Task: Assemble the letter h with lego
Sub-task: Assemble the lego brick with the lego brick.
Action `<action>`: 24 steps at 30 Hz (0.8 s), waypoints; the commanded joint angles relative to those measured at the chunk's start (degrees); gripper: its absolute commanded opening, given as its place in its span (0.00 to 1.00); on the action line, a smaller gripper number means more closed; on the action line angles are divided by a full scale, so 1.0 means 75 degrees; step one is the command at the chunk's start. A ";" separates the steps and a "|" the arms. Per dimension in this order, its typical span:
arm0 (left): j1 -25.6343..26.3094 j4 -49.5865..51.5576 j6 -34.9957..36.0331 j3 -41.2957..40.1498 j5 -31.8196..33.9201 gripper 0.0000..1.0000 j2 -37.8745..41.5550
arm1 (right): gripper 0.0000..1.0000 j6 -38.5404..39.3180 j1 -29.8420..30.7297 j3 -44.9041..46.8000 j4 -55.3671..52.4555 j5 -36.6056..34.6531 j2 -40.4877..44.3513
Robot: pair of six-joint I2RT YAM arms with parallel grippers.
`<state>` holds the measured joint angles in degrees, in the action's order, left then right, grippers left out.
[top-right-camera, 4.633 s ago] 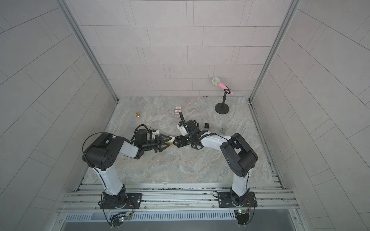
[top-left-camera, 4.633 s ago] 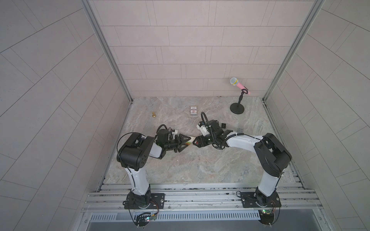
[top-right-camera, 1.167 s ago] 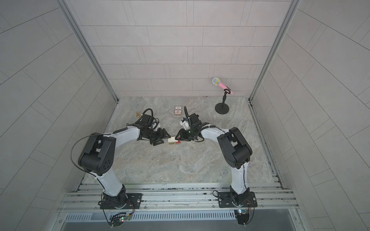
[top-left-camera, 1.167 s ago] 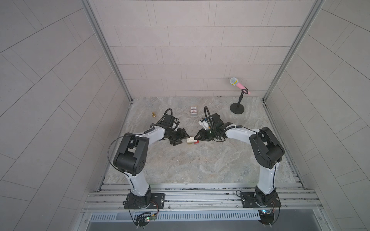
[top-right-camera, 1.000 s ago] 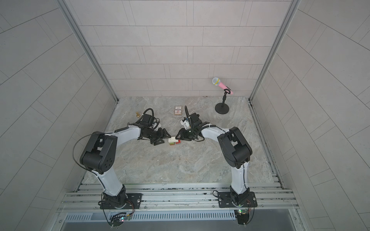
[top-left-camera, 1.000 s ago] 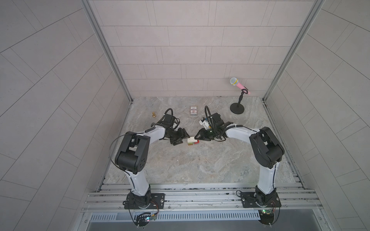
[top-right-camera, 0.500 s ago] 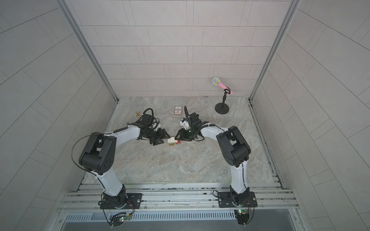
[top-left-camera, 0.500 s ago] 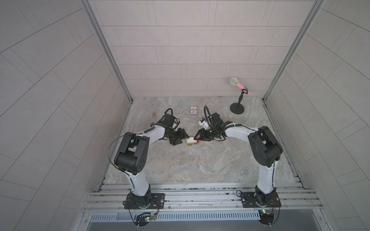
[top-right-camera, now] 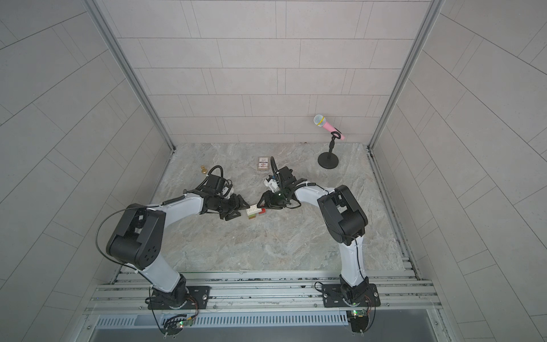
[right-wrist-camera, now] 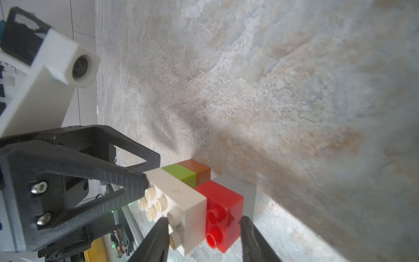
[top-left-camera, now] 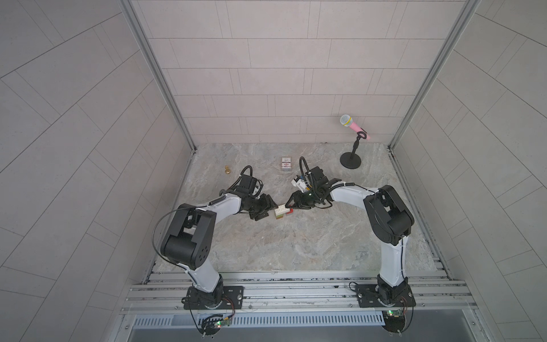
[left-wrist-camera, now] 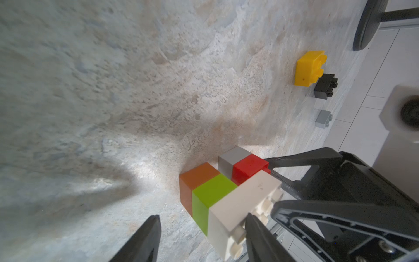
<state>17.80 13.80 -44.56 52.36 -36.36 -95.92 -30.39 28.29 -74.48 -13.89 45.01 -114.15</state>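
We noted the letter h (top-left-camera: 280,212) set down since, left gripper (left-wrist-camera: 201,217) and right gripper (right-wrist-camera: 204,221) jaws eased apart, unclamped (yellow brick (left-wrist-camera: 309,68), black brick (left-wrist-camera: 325,86) unattached).

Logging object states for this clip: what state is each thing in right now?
letter h: unfinished, upright, yellow and black missing.
yellow brick: loose, studs up.
black brick: loose, studs up.
spare grey brick: loose, studs up.
left gripper: open, one finger at the letter h.
right gripper: straddling the letter h's top; grip unclear.
microphone: tilted in its stand.
card box: lying flat.
brass pawn: upright.
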 commanded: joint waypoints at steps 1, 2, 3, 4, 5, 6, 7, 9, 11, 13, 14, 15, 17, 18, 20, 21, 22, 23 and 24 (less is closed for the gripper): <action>0.0152 0.0336 0.0103 0.0155 0.0077 0.65 -0.0141 | 0.52 0.0173 0.0027 0.0136 -0.0340 -0.0425 -0.0413; 0.0156 0.0396 0.0170 0.0213 0.0099 0.65 -0.0235 | 0.52 0.0165 0.0022 0.0204 -0.0302 -0.0432 -0.0424; 0.0151 0.0409 0.0207 0.0226 0.0110 0.65 -0.0302 | 0.52 0.0173 0.0024 0.0261 -0.0249 -0.0435 -0.0434; 0.0157 0.0410 0.0227 0.0198 0.0124 0.65 -0.0355 | 0.52 0.0153 0.0021 0.0356 -0.0163 -0.0447 -0.0454; 0.0162 0.0372 0.0234 0.0145 0.0182 0.65 -0.0389 | 0.53 0.0150 0.0011 0.0436 -0.0095 -0.0441 -0.0487; 0.0158 0.0341 0.0234 0.0085 0.0229 0.65 -0.0393 | 0.53 0.0138 0.0000 0.0481 -0.0039 -0.0412 -0.0523; 0.0158 0.0275 0.0211 0.0008 0.0281 0.65 -0.0407 | 0.53 0.0138 0.0001 0.0513 -0.0013 -0.0406 -0.0590; 0.0167 0.0117 0.0133 -0.0136 0.0308 0.64 -0.0407 | 0.54 0.0115 -0.0016 0.0517 0.0012 -0.0390 -0.0696; 0.0158 0.0093 0.0087 -0.0194 0.0337 0.64 -0.0353 | 0.56 0.0120 -0.0012 0.0518 0.0050 -0.0383 -0.0737; 0.0160 0.0130 0.0100 -0.0151 0.0393 0.64 -0.0267 | 0.61 0.0105 -0.0014 0.0620 0.0236 -0.0400 -0.0619; 0.0159 0.0238 0.0155 -0.0100 0.0443 0.64 -0.0223 | 0.64 0.0053 -0.0012 0.0718 0.0438 -0.0400 -0.0470; 0.0158 0.0326 0.0200 -0.0022 0.0459 0.65 -0.0208 | 0.68 0.0009 -0.0022 0.0846 0.0659 -0.0380 -0.0315; 0.0158 0.0470 0.0298 0.0144 0.0409 0.65 -0.0216 | 0.78 -0.0163 -0.0007 0.1201 0.1320 -0.0404 0.0129; 0.0159 0.0532 0.0338 0.0215 0.0369 0.65 -0.0237 | 0.83 -0.0231 -0.0014 0.1361 0.1547 -0.0463 0.0334; 0.0163 0.0706 0.0374 0.0382 0.0344 0.65 -0.0294 | 1.00 -0.0261 -0.0017 0.1678 0.1926 -0.0599 0.0829; 0.0158 0.0714 0.0374 0.0407 0.0337 0.65 -0.0280 | 1.00 -0.0289 -0.0017 0.1823 0.2123 -0.0671 0.1044; 0.0158 0.0751 0.0601 0.0430 0.0342 0.66 -0.0287 | 1.00 -0.0313 -0.0021 0.1996 0.2376 -0.0714 0.1296; 0.0162 0.0815 0.0669 0.0470 0.0360 0.66 -0.0299 | 1.00 -0.0377 -0.0011 0.2187 0.2643 -0.0786 0.1556; 0.0162 0.0843 0.0701 0.0494 0.0360 0.66 -0.0317 | 1.00 -0.0442 -0.0020 0.2345 0.2878 -0.0839 0.1755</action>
<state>18.79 16.32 -41.87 54.92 -34.70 -97.03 -32.34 28.05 -59.31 1.74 42.35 -105.58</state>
